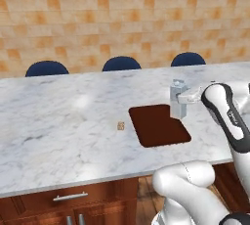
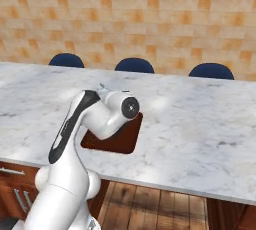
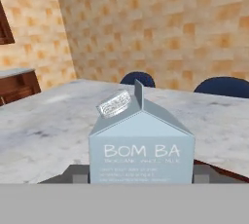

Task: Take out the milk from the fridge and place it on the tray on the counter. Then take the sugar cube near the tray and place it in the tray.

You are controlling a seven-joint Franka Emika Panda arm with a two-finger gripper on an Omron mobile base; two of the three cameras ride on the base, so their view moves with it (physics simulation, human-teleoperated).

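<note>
Your tool [image 1: 179, 102] grips the milk carton [image 1: 177, 100] between its two fingers, holding it upright at the far right corner of the brown tray [image 1: 157, 126] on the marble surface [image 1: 63, 121]. A tiny sugar cube [image 1: 120, 126] sits on the marble just left of the tray. Three blue chairs [image 1: 121, 63] line the side beyond the tray.

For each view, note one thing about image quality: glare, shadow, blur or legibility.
Left base view: a soft bright sheen on the counter left of the tray; the sugar cube is a few blurry pixels. Right base view: the arm hides most of the tray. Hand view: the milk looms large, its small print unreadable.
</note>
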